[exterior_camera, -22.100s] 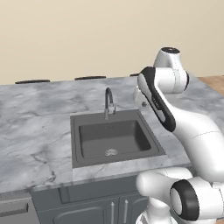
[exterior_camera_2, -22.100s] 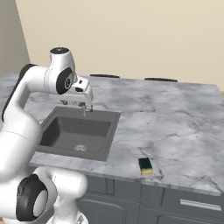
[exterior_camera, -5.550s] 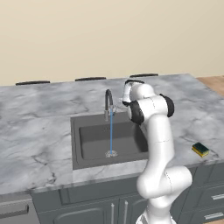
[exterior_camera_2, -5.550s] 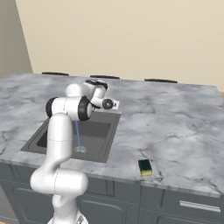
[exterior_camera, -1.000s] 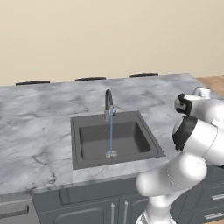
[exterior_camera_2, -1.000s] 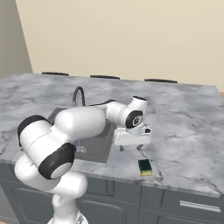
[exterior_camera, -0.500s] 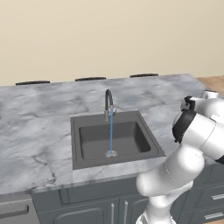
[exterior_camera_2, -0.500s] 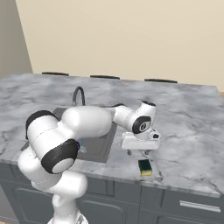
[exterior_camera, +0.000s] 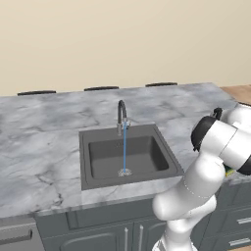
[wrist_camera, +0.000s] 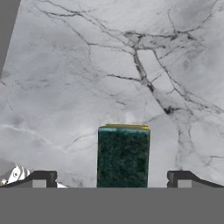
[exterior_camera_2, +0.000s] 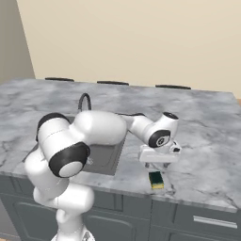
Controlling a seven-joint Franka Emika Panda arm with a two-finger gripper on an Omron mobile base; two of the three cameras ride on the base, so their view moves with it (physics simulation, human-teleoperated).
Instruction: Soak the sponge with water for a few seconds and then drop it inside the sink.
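My pincer (wrist_camera: 111, 181) hung wide open and empty, its two tips (wrist_camera: 40, 179) still hovering above the sponge (wrist_camera: 123, 156) without touching it. The sponge lay flat on the marble counter (wrist_camera: 87, 78), green face up, close to the counter's front edge and right of the sink (exterior_camera: 95, 179). Farther off, water (exterior_camera: 124, 147) ran in a thin stream from the faucet (exterior_camera: 120, 113) down to the drain (exterior_camera: 124, 172).
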